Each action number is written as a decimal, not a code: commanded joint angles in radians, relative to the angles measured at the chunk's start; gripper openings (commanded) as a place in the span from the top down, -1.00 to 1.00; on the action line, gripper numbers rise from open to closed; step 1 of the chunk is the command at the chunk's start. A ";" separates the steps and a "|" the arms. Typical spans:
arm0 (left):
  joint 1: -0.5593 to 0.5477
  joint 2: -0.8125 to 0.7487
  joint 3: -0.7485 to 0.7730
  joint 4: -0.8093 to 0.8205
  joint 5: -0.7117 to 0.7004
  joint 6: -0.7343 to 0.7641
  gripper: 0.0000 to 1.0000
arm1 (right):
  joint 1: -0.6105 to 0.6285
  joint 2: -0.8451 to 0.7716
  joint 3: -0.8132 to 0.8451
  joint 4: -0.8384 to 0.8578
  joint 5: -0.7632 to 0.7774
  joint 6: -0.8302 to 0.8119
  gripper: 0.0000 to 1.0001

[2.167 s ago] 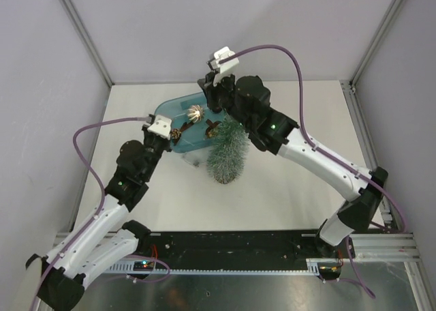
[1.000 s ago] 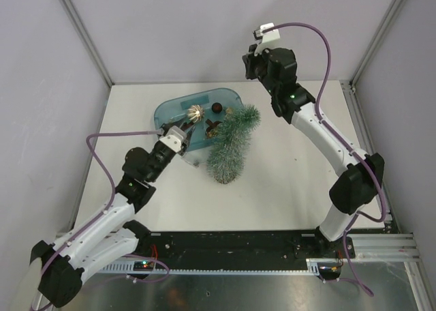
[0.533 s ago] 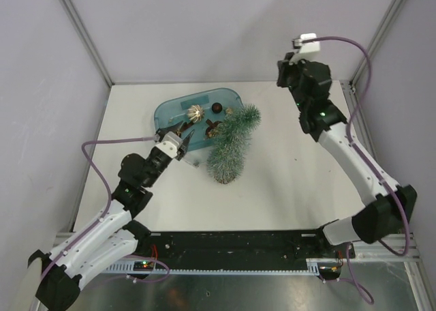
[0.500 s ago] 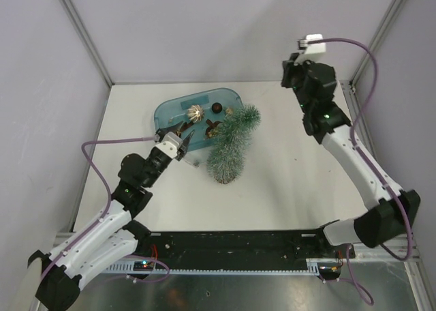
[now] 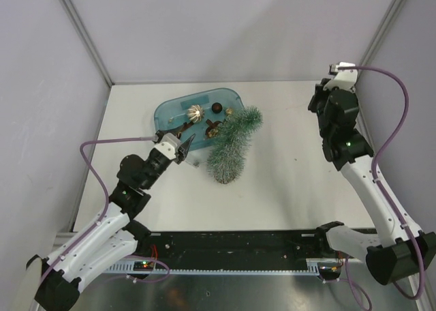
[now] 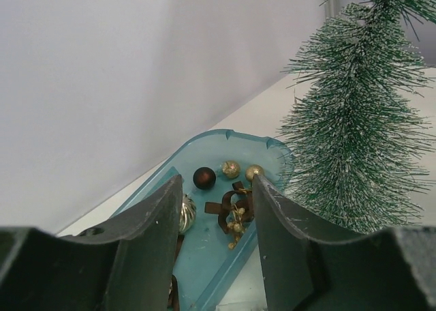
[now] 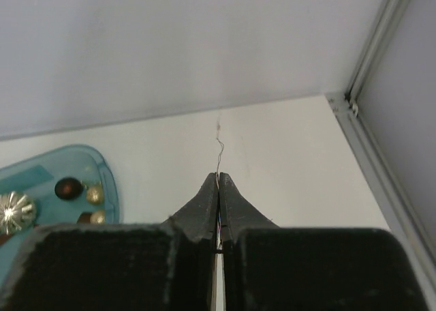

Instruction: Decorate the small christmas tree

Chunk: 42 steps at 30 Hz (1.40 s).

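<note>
While near the small christmas tree [image 5: 230,147], left jaws apart, right jaws tight on thin wire [image 7: 220,142].

We can read no text, label, brand, number or sign in any of these views; the small lit spots on the arms carry no lettering that we can make out.
</note>
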<state>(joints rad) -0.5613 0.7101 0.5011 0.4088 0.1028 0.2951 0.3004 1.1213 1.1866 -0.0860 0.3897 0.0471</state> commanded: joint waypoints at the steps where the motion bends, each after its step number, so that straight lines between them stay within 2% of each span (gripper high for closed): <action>1: 0.009 -0.020 0.013 0.000 0.010 -0.037 -0.01 | 0.043 -0.099 -0.066 -0.083 0.020 0.069 1.00; 6: 0.015 -0.027 0.027 -0.016 0.011 -0.046 0.00 | 0.259 -0.209 -0.155 -0.160 0.120 0.092 1.00; 15: 0.028 -0.034 0.060 -0.058 0.046 -0.094 0.03 | 0.787 -0.394 -0.192 -0.362 0.492 0.213 1.00; 20: 0.036 -0.029 0.111 -0.095 0.117 -0.151 0.08 | 1.062 -0.325 -0.149 -0.485 0.608 0.292 1.00; 25: 0.049 -0.028 0.147 -0.114 0.186 -0.218 0.13 | 1.290 -0.196 -0.099 -0.397 0.658 0.252 1.00; 29: 0.055 -0.031 0.153 -0.115 0.217 -0.247 0.15 | 1.324 -0.085 -0.064 -0.270 0.627 0.149 1.00; 33: 0.058 -0.043 0.160 -0.130 0.282 -0.247 0.16 | 1.277 -0.032 -0.045 -0.140 0.543 0.037 1.00; 42: 0.058 -0.049 0.169 -0.220 0.487 -0.163 0.10 | 1.165 0.060 0.035 -0.074 0.446 -0.144 0.95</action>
<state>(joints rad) -0.5117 0.6643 0.6209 0.2218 0.4789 0.0929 1.4910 1.1542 1.1606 -0.2367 0.8822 0.0101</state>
